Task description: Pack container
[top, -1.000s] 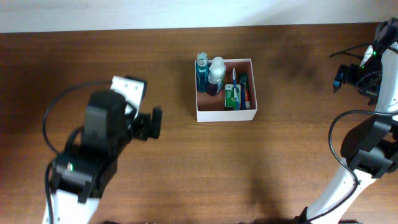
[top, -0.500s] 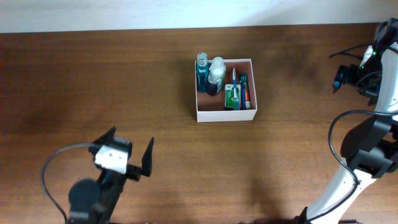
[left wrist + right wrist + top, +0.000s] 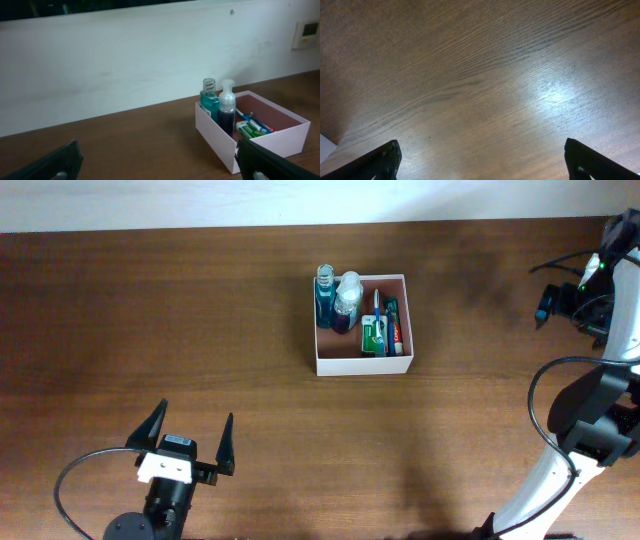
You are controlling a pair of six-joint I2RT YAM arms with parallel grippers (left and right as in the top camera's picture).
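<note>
Left hand (image 3: 195, 412) back; container (image 3: 362, 365) upright, square-on.

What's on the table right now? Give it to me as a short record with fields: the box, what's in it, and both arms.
container: open-topped, white walls, standing on the table
contents: blue bottle and clear pump bottle upright by its left wall; green packet and a few small items lying to their right
left gripper: jaws wide apart, nothing between them, well apart from the container
right gripper: jaws wide apart, nothing between them, over bare wood
</note>
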